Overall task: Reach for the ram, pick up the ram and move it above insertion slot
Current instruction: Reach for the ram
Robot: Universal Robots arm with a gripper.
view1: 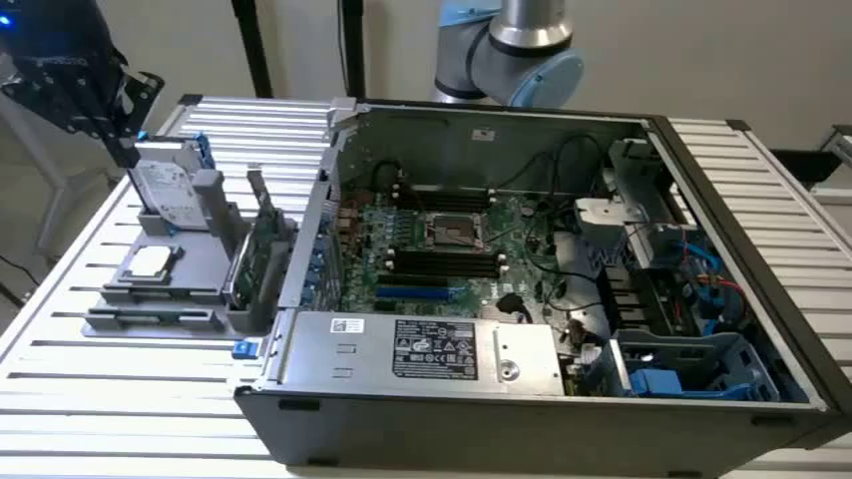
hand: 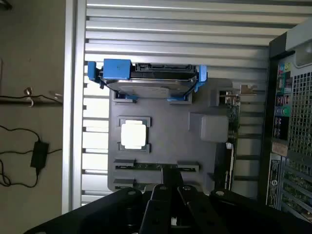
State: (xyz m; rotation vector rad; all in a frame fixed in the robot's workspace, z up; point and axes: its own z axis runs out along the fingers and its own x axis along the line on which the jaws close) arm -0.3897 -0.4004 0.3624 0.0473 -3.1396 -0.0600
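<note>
A: While the gripper point(view1: 120, 140) hangs at the exterior view's upper left, where's the ram point(hand: 156, 166)?
B: Lying in the grey tray point(hand: 173, 136), lower left, untouched. Reaching step; nothing held, gripper shut. Needs lining up along the stick.

A ribbed silver aluminium desk point(view1: 94, 399) of long parallel slats stands before a plain pale beige wall point(view1: 719, 50). Past the desk's far edge, two black upright poles point(view1: 249, 45) rise against that wall. Beside the desk's long edge lies a dull grey-brown floor point(hand: 29, 53), where a thin black cable point(hand: 19, 132) runs to a small black power brick point(hand: 39, 153) near the desk. Soft, even light brightens the desk's slats.
</note>
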